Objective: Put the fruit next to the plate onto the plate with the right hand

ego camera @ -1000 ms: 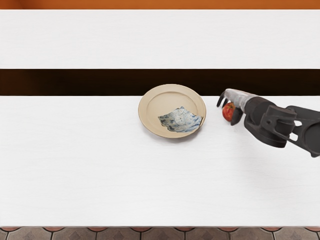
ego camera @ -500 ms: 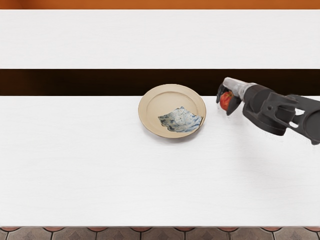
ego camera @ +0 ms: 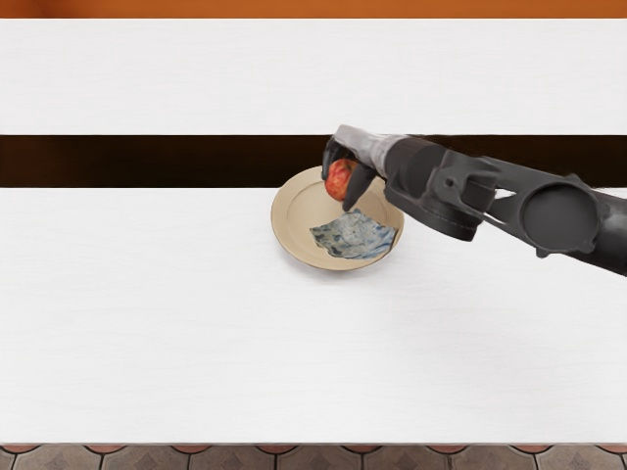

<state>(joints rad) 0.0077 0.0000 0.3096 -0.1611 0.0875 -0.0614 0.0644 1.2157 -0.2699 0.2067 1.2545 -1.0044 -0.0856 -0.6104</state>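
Fruit (ego camera: 339, 180) sits clasped inside right robot hand (ego camera: 345, 168), over plate (ego camera: 294, 217).

Red fruit (ego camera: 340, 179) held above the plate's far side, tan round plate (ego camera: 294, 227) with blue-patterned centre

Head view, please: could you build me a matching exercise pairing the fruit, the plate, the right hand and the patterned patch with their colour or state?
1 fruit
2 plate
3 right hand
4 patterned patch

A beige, resting on the table
B blue and white, lying in the plate
C red, held in fingers
D closed around the fruit

Pairs: 1-C, 2-A, 3-D, 4-B
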